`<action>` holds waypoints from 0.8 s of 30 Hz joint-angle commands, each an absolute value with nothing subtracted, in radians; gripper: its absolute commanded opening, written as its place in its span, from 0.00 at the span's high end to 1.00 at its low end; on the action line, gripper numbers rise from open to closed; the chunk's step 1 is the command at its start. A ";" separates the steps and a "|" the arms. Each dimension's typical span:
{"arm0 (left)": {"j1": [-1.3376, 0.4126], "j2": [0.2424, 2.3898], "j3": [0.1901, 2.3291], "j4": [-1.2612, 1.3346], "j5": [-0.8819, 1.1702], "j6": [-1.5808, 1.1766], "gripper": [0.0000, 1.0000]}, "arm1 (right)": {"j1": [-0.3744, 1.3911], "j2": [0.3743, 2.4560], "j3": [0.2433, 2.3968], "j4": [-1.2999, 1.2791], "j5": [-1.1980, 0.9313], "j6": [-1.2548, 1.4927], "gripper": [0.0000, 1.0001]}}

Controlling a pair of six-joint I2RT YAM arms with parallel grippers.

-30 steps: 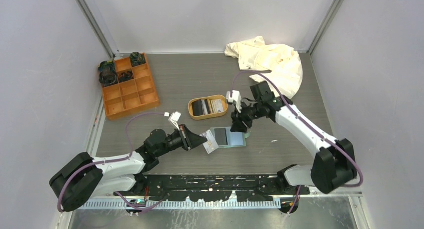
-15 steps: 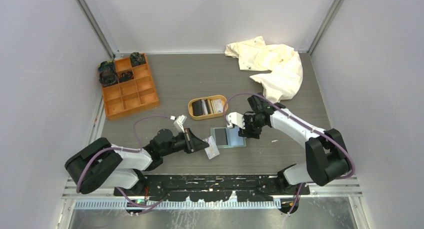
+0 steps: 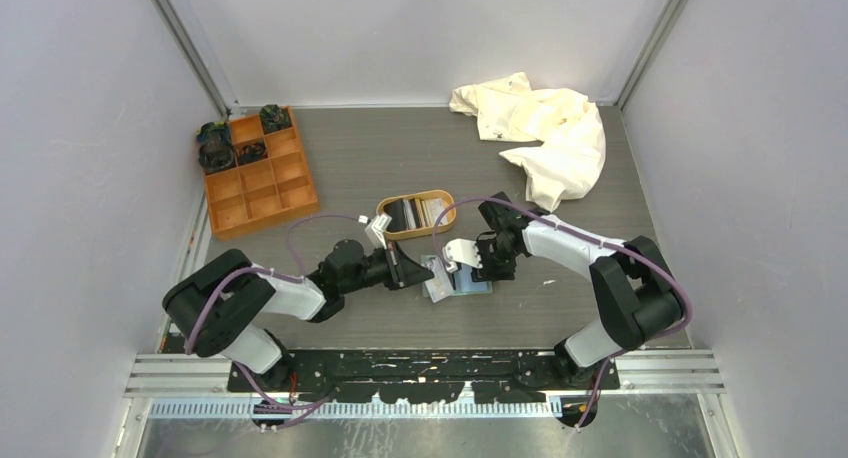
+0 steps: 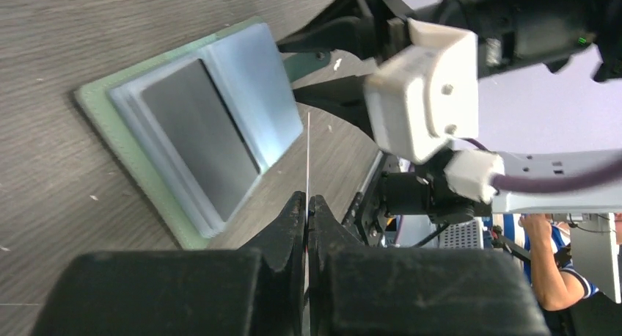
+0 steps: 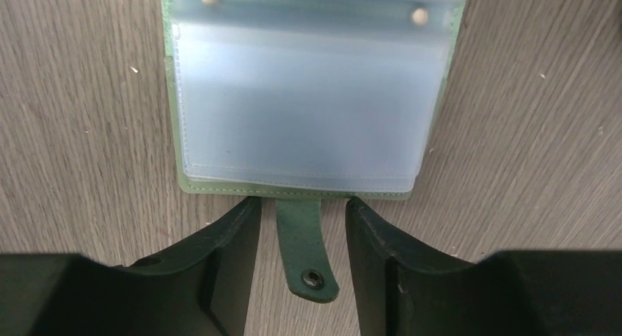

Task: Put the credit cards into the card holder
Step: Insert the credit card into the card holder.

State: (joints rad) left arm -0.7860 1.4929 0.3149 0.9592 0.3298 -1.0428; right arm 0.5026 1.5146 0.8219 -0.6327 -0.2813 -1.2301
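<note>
Starting at your left gripper [image 4: 306, 211], clamped on one credit card [image 4: 308, 160] held edge-on beside the open card holder [image 4: 198, 138] on the bench [image 4: 59, 57]: come in skewed and the card may butt the holder's edge. Your right gripper [image 5: 302, 226], jaws half apart, straddles the snap tab [image 5: 304, 240] without pinching it, so the holder could slide.

The right wrist view's top edge cuts off the far part of the card holder [image 5: 308, 94].
</note>
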 commanded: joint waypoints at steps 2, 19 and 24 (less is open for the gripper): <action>-0.745 1.589 0.364 1.041 0.384 -1.030 1.00 | 0.543 1.541 0.836 -0.643 -0.298 -1.279 0.52; -0.678 1.834 0.348 1.382 0.501 -1.163 1.00 | 0.602 1.515 0.813 -0.636 -0.336 -1.327 0.58; -0.670 1.737 0.358 1.196 0.500 -1.102 1.00 | 0.605 1.508 0.805 -0.638 -0.333 -1.347 0.59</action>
State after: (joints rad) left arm -0.6785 1.8290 0.3496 1.2617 0.4892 -1.1580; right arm 0.5941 1.5185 0.8219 -0.6384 -0.3050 -1.3113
